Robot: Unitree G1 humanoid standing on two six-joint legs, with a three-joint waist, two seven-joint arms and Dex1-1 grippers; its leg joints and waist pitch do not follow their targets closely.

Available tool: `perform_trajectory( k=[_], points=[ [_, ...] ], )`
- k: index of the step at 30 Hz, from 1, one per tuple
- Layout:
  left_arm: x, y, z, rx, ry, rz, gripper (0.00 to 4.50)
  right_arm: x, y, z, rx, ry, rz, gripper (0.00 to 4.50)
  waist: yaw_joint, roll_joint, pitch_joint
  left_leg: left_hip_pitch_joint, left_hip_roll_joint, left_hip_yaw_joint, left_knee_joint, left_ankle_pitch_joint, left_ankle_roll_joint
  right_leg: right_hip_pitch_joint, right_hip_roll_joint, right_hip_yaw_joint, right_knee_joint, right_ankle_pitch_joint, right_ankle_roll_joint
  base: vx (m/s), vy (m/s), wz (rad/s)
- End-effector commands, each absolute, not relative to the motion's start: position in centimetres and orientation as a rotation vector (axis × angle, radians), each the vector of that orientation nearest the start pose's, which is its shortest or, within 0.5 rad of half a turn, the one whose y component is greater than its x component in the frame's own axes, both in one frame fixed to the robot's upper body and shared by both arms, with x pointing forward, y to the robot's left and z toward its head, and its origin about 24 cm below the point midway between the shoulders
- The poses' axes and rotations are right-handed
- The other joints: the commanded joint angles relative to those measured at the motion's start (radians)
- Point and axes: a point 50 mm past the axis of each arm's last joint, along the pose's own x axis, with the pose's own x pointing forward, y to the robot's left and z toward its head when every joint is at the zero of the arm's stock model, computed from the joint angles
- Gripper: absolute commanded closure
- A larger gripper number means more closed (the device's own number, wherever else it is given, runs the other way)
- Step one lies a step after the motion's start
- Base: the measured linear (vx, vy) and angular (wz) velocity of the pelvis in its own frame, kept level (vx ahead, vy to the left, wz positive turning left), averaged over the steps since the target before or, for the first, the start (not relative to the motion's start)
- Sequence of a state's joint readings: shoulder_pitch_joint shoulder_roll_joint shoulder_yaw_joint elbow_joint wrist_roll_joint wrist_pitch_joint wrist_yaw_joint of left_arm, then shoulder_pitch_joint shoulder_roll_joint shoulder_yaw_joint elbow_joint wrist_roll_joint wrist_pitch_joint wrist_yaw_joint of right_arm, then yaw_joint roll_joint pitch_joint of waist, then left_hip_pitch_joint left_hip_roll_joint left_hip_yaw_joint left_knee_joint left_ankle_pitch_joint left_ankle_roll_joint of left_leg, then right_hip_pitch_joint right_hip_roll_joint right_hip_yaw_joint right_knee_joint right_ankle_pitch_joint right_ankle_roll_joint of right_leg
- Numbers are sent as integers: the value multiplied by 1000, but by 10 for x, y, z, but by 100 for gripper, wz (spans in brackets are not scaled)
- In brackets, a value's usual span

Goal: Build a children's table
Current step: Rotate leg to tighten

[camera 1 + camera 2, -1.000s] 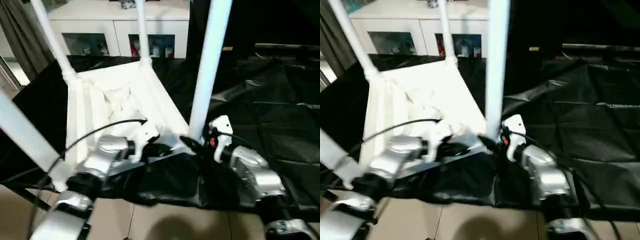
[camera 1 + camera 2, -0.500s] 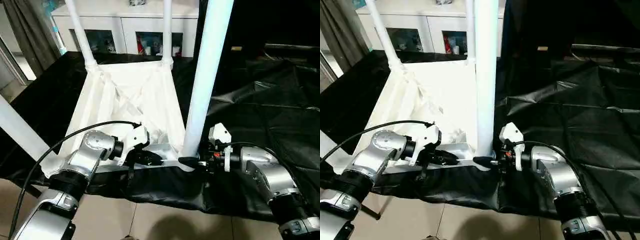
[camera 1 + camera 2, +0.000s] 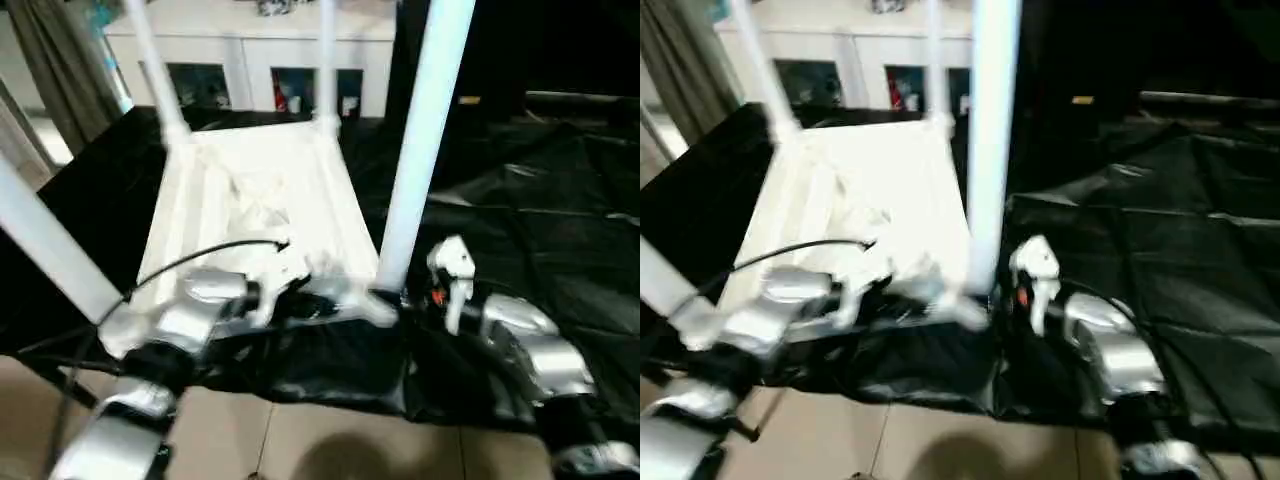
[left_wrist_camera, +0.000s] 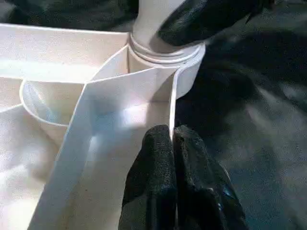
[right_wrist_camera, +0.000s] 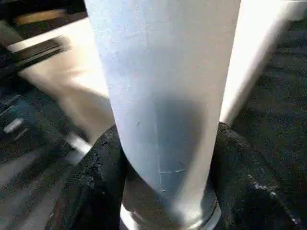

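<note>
The children's table lies upside down on black sheeting, its ribbed white top (image 3: 250, 200) facing up. Its legs stand upright: far left (image 3: 155, 70), far right (image 3: 325, 60), near left (image 3: 50, 250) and near right (image 3: 420, 140). My left gripper (image 3: 300, 300) is shut on the top's near rim (image 4: 172, 100), just beside the near-right corner socket (image 4: 163, 57). My right gripper (image 3: 395, 295) is shut around the base of the near-right leg (image 5: 163, 96), one black finger (image 5: 96, 182) on each side. One right finger (image 4: 206, 19) also shows in the left wrist view.
A white glass-door cabinet (image 3: 250, 40) stands behind the work. Crumpled black sheeting (image 3: 540, 200) spreads to the right. Tiled floor (image 3: 300, 440) lies below the near edge, a curtain (image 3: 50, 50) hangs at far left, and a black cable (image 3: 200, 255) arcs over my left forearm.
The head views have swung and blurred. Both grippers keep the same holds, left on the rim and right on the near-right leg. I cannot tell whether the table itself has moved.
</note>
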State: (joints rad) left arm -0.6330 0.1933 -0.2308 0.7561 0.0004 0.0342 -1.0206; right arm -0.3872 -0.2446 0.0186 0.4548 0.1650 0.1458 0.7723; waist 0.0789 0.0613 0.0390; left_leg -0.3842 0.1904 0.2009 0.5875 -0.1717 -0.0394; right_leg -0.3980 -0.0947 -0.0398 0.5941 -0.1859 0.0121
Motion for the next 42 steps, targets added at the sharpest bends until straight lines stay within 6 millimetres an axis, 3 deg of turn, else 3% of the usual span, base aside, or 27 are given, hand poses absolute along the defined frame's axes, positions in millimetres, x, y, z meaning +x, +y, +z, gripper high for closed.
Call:
perform_trajectory(
  k=[1,3,4,5,6,7,8,10,11,12,17,20,21,22,24,27,33,37,42],
  points=[
    [338,79,45,241,307,-1075,450,301,-125,14,60,340,775,238,-7,-17,-47,26,33,-25,-85,-352,-18,23,-50,25,-95,-438,-155,0,0,0],
    [339,72,44,243,302,-1036,450,302,-119,11,57,348,735,241,-10,-20,-46,29,31,-27,-85,-376,-18,22,-52,24,-101,-473,-142,0,0,0],
    [340,63,44,247,297,-1011,450,304,-112,8,57,357,695,241,-12,-15,-45,28,30,-28,-86,-382,-18,21,-51,24,-101,-482,-139,0,0,0],
    [339,47,44,234,286,-996,450,307,-99,5,49,369,650,241,-20,-16,-41,35,28,-30,-86,-419,-29,12,-50,20,-110,-539,-124,0,0,0],
    [339,47,44,234,286,-996,450,307,-99,5,49,369,650,241,-23,-17,-41,37,27,-31,-85,-432,-32,11,-50,19,-112,-560,-120,0,0,0],
    [338,44,44,230,282,-1001,450,307,-96,6,47,362,656,241,-25,-9,-39,38,26,-36,-86,-453,-31,11,-51,16,-118,-595,-103,0,0,0],
    [337,40,44,230,277,-1017,450,308,-93,8,47,350,674,241,-29,-10,-40,37,27,-38,-89,-469,-27,13,-51,13,-123,-600,-93,0,0,0],
    [336,39,44,229,276,-1033,450,309,-92,10,71,343,687,179,-29,-10,-42,38,29,-39,-93,-471,-23,16,-51,11,-124,-575,-93,0,0,0],
    [334,38,44,229,276,-1064,450,309,-91,12,115,336,711,179,-29,-10,-45,33,31,-38,-98,-455,-15,19,-49,14,-120,-508,-110,0,0,0],
    [334,38,44,229,276,-1064,450,309,-91,12,115,336,711,179,-29,-10,-45,33,31,-38,-98,-455,-15,19,-49,14,-120,-508,-110,0,0,0],
    [326,57,41,253,302,-1222,450,303,-98,20,37,316,900,126,-27,-14,-51,23,35,-30,-97,-381,8,30,-51,23,-98,-322,-179,0,0,0],
    [321,71,40,272,327,-1296,450,299,-105,26,32,300,993,126,-22,-17,-54,16,34,-27,-91,-327,35,40,-53,23,-91,-276,-199,0,0,0],
    [318,80,40,291,341,-1344,450,296,-111,29,23,295,1048,126,-19,-13,-59,16,37,-23,-84,-281,53,42,-53,21,-83,-223,-219,55,-30,-1],
    [318,81,40,291,341,-1347,450,296,-112,29,22,295,1051,126,-19,-13,-59,16,37,-23,-84,-281,53,42,-53,21,-83,-223,-219,60,-38,0],
    [312,98,41,305,363,-1442,450,290,-124,36,-25,273,1160,126,-13,-11,-67,12,38,-18,-72,-194,85,45,-49,17,-65,-105,-254,59,-36,-1],
    [310,109,43,301,380,-1472,450,289,-132,39,-41,283,1202,126,-6,-9,-69,14,39,-15,-66,-147,104,43,-45,14,-54,-18,-286,36,-19,0],
    [308,127,50,286,403,-1507,450,288,-149,43,-82,318,1266,126,17,-10,-66,23,43,-12,-67,-167,95,37,-45,17,-51,-38,-292,0,0,0],
    [305,132,52,273,420,-1536,450,290,-152,46,-88,319,1291,152,16,-10,-59,22,43,-13,-73,-217,66,36,-47,19,-59,-115,-275,0,0,0],
    [304,130,51,270,416,-1533,450,288,-149,46,-61,325,1303,196,16,-12,-59,22,42,-14,-74,-218,55,38,-48,20,-61,-142,-264,0,0,0]
  ],
)
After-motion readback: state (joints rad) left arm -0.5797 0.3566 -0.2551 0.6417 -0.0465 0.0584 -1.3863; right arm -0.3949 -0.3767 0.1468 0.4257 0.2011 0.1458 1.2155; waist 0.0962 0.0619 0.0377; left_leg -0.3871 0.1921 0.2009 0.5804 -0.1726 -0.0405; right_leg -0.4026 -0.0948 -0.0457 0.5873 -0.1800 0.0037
